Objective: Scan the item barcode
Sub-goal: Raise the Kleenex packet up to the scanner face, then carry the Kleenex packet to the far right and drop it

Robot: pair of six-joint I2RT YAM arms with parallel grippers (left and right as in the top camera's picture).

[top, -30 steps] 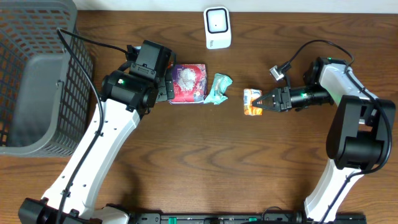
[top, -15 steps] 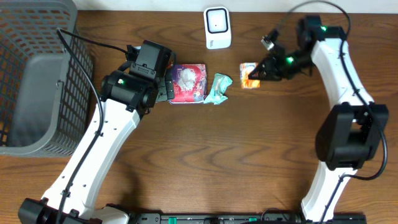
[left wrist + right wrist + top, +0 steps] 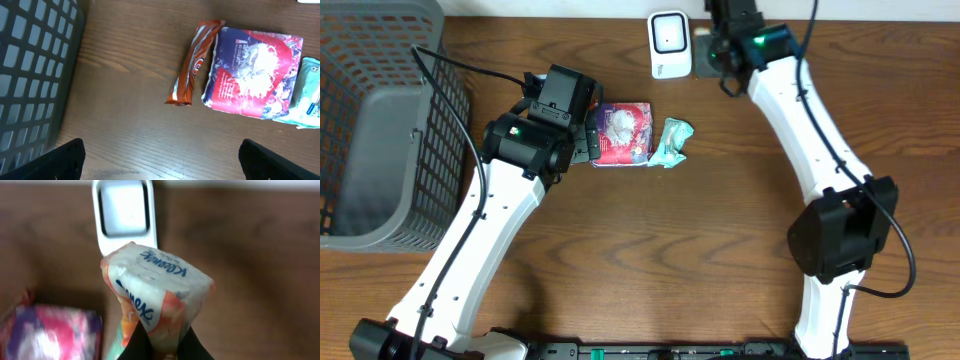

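Above the far edge of the worktop (image 3: 720,260), the right gripper (image 3: 161,339) holds a tissue pack (image 3: 155,295) just in front of the white scanner (image 3: 125,215). From the right wrist view we see its dark fingers (image 3: 137,342) pinched together on the lower end of the pack, with only their tips entering the frame at the bottom edge. The pack is white with orange panels and blue lettering. Whether a barcode lies on the face turned to this camera we cannot tell, as the view is soft throughout. The scanner's lower part is hidden behind the pack. From overhead the pack is almost wholly covered by the right arm, so we cannot tell how it faces the scanner window, nor whether the two touch.

The left gripper (image 3: 165,162) hangs over the worktop with its fingers (image 3: 67,159) wide apart and nothing between them; only their dark ends show at the bottom corners of the left wrist view. Beneath it lie an orange-brown bar wrapper (image 3: 192,65), just beside a red-and-blue packet (image 3: 252,75), and a teal packet (image 3: 307,90) cut off by the right edge. Overhead, the left arm hides the bar wrapper. A grey mesh basket (image 3: 370,120) stands at the left, cropped by the frame, with nothing in it
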